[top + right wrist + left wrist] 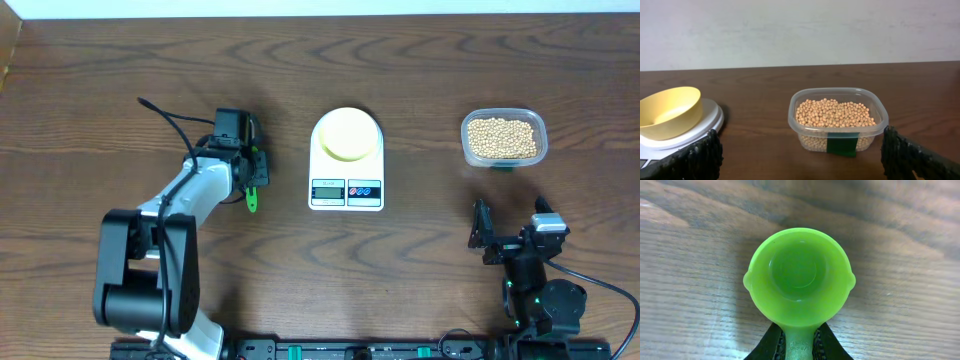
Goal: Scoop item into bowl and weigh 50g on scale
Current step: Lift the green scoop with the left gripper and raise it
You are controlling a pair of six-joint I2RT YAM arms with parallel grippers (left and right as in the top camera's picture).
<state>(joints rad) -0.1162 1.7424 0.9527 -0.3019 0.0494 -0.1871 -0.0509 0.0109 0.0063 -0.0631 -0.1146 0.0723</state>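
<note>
The pale-yellow bowl sits empty on the white scale at the table's middle; both show in the right wrist view, the bowl on the scale at the left. The tan beans fill a clear tub at the right, also in the right wrist view. My left gripper is shut on the handle of a green scoop, which is empty and close to the wood, left of the scale. My right gripper is open and empty, in front of the tub.
The tub carries a dark green label on its near side. The table's far edge meets a pale wall in the right wrist view. The left arm's cable loops out to the back left.
</note>
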